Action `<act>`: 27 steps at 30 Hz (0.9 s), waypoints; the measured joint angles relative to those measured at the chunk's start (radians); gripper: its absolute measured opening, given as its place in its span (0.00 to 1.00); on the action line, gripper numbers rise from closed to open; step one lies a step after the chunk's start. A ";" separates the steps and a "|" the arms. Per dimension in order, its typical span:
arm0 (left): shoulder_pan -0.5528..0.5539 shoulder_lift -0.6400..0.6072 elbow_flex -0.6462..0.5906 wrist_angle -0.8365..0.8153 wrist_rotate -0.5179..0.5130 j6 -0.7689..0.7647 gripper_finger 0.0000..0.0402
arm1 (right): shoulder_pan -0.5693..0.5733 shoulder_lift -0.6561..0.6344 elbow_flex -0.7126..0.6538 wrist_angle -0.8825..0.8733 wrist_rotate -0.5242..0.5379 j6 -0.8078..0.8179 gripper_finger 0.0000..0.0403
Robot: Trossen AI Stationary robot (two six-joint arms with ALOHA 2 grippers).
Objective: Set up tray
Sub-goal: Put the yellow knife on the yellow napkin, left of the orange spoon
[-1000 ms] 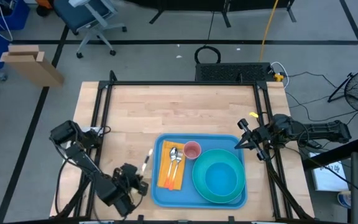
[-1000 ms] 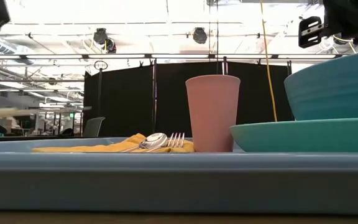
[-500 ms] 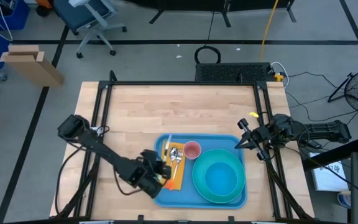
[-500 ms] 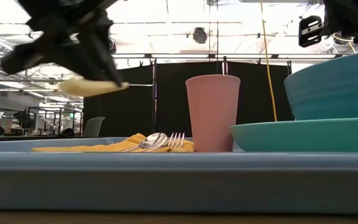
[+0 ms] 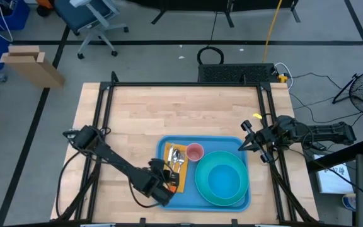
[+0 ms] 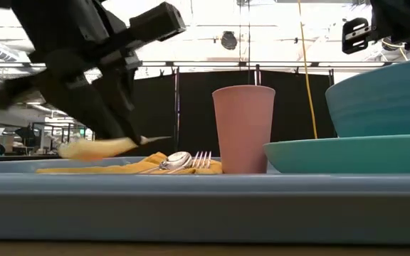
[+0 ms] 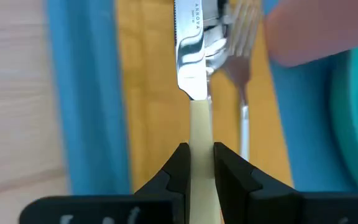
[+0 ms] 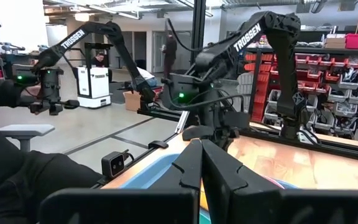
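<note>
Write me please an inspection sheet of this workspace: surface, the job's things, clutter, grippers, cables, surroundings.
Surface: wooden table, mostly bare.
Job's things: tray near the front edge, holding a napkin with spoon and fork, a pink cup and a bowl on a plate.
Clutter: nothing seen.
Grippers: left gripper over the napkin, jaws shut on a knife; right gripper waits at the right edge, shut.
Cables: yellow cable and black cables on the floor.
Surroundings: office chair, cardboard box.

Left end effector [image 5: 166,183] over tray [image 5: 169,200]
</note>
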 joint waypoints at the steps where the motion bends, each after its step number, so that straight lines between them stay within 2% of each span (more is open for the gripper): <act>1: -0.001 0.007 0.027 -0.047 0.019 -0.009 0.12 | 0.000 0.000 0.000 0.000 0.000 0.000 0.00; 5: -0.002 0.032 0.104 -0.168 0.089 -0.028 0.12 | 0.000 0.000 0.000 0.001 0.000 0.000 0.00; 17: 0.020 0.105 0.106 -0.146 0.167 -0.005 0.12 | 0.000 0.000 0.000 0.002 0.000 0.001 0.00; 22: 0.018 0.104 0.105 -0.146 0.168 0.018 0.27 | 0.000 0.000 0.000 0.002 0.000 0.001 0.00; 27: 0.019 0.098 0.105 -0.150 0.211 0.049 0.41 | 0.000 0.000 0.000 0.002 0.000 0.005 0.00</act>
